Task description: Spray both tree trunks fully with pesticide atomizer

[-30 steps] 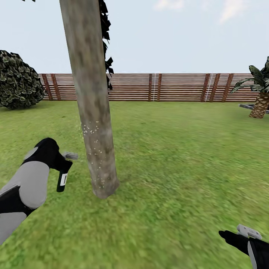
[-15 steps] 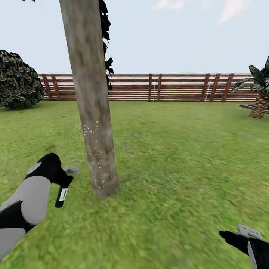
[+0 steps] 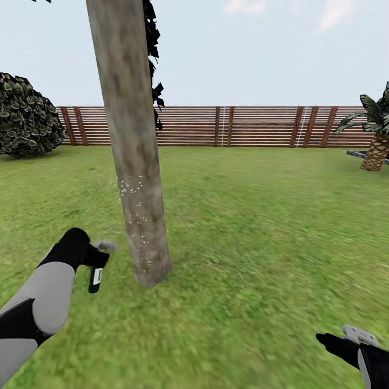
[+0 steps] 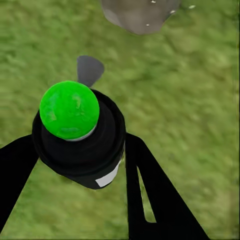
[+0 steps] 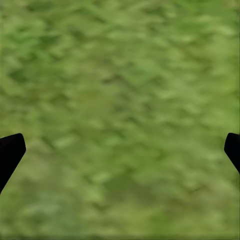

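This is a fenced garden outdoors. Rough, mottled green grass (image 3: 259, 227) spreads across the whole ground, closed at the back by a brown fence (image 3: 243, 126) of horizontal wooden slats under a pale sky with thin cloud. A thick grey-brown tree trunk (image 3: 132, 140) rises from the lawn, a dark rounded bush (image 3: 27, 116) stands by the fence, and a short scaly-trunked palm (image 3: 375, 138) grows beside what may be grey paving.

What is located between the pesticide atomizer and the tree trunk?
Only bare grass lies between the pesticide atomizer, held by the left gripper, and the tree trunk, as the head view shows.
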Controlling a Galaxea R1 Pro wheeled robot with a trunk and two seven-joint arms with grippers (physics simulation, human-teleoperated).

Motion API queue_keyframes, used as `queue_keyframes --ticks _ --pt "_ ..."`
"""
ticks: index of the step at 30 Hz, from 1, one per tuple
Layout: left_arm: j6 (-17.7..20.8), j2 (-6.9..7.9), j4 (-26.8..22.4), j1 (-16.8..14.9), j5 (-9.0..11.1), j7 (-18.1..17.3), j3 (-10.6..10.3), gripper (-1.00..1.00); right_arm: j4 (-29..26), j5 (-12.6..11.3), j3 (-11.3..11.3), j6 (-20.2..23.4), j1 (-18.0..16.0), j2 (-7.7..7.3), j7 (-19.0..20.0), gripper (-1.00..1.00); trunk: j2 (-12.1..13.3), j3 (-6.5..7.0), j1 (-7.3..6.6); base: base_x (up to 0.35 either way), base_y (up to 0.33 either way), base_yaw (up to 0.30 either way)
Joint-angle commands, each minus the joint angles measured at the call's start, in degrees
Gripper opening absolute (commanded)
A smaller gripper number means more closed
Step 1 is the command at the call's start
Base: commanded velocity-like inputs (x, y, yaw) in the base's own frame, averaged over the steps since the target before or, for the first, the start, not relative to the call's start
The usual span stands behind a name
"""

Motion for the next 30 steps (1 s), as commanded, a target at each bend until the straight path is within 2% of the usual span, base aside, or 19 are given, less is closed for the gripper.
queue_keyframes --ticks 1,3,5,11,12,14,16,24,30 --pt "-0.1 -0.03 -0.1 -0.1 1.1 0.1 0.2 -1.0 -0.1 0.6 -0.2 0.2 -0.1 0.03 0.5 1.0 0.0 -0.06 -0.01 0.0 0.0 0.0" --pt "0.0 -0.03 -0.1 -0.1 3.9 0.8 0.0 -1.0 -0.1 0.6 -0.2 0.2 -0.1 0.03 0.5 1.0 0.0 -0.06 -0.01 0.0 0.0 0.0" --pt "0.0 -0.25 -0.1 -0.1 4.5 0.9 -0.1 -1.0 -0.1 0.6 -0.2 0.2 -0.1 0.03 0.5 1.0 0.0 -0.06 -0.01 0.0 0.0 0.0" --pt "0.8 -0.65 -0.9 -0.4 4.7 0.9 0.0 -1.0 -0.1 0.6 -0.2 0.2 -0.1 0.03 0.5 1.0 0.0 -0.06 -0.01 0.0 0.0 0.0" --pt "1.3 -0.62 -1.8 -0.5 4.7 0.9 0.0 -1.0 -0.1 0.6 -0.2 0.2 0.0 0.03 0.5 1.0 0.0 -0.06 -0.01 0.0 0.0 0.0" --pt "4.4 -0.59 -6.7 -0.5 4.7 0.7 0.0 -1.0 -0.1 0.6 -0.2 0.2 -0.1 0.03 0.5 1.0 0.0 -0.06 -0.01 0.0 0.0 0.0" --pt "5.8 -0.58 -8.6 -0.6 4.7 0.7 0.0 -1.0 -0.1 0.6 -0.2 0.2 -0.1 0.03 0.5 1.0 0.0 -0.06 -0.01 0.0 0.0 0.0" --pt "6.0 -0.65 -8.8 -0.2 4.3 0.9 0.1 -1.0 -0.1 0.6 -0.2 0.2 -0.1 0.03 0.5 1.0 0.0 -0.06 -0.01 0.0 0.0 0.0" --pt "4.0 -0.58 -7.0 1.1 4.5 1.2 0.3 -1.0 -0.1 0.7 -0.2 0.2 -0.1 0.03 0.5 1.0 0.0 -0.06 -0.01 0.0 0.0 0.0"
